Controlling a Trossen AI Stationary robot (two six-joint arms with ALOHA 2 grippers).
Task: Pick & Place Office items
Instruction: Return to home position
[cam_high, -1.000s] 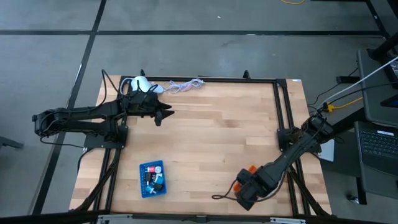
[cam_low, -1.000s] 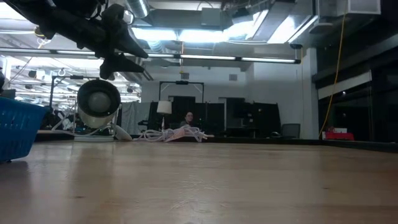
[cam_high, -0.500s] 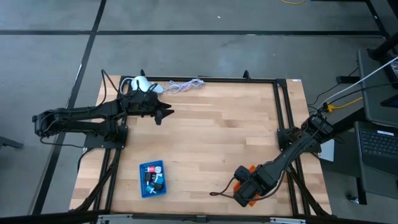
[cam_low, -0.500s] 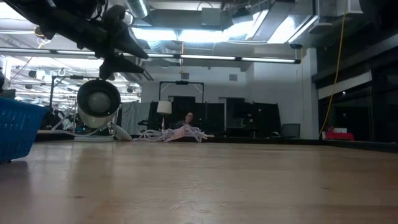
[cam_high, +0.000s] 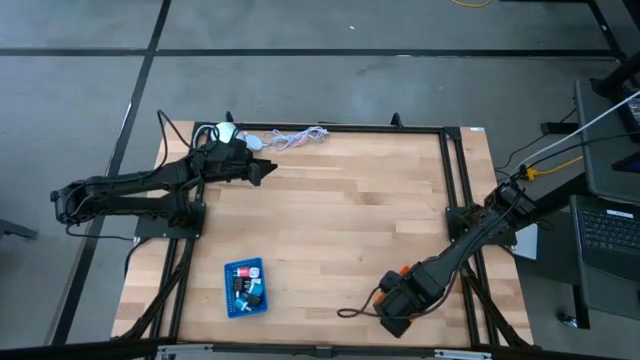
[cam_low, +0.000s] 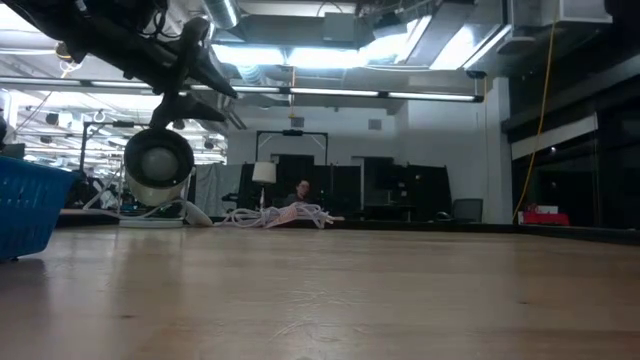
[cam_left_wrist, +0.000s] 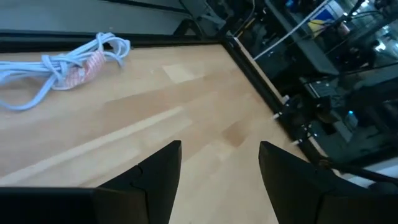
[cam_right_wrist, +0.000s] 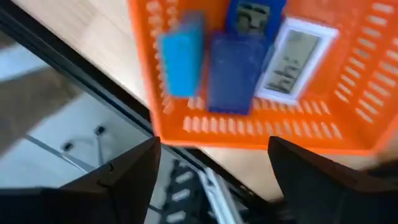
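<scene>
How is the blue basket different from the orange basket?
The blue basket sits in the open on the table's left half; the orange basket sits on the right, under the open right gripper. The blue basket holds small dark and white bits; the orange basket holds blue and white clocks. Both are small baskets with things inside.

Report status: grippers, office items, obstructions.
Left gripper open, empty, near white lamp. Right gripper open, empty, over orange basket. Clocks inside it. Nothing obstructing.
</scene>
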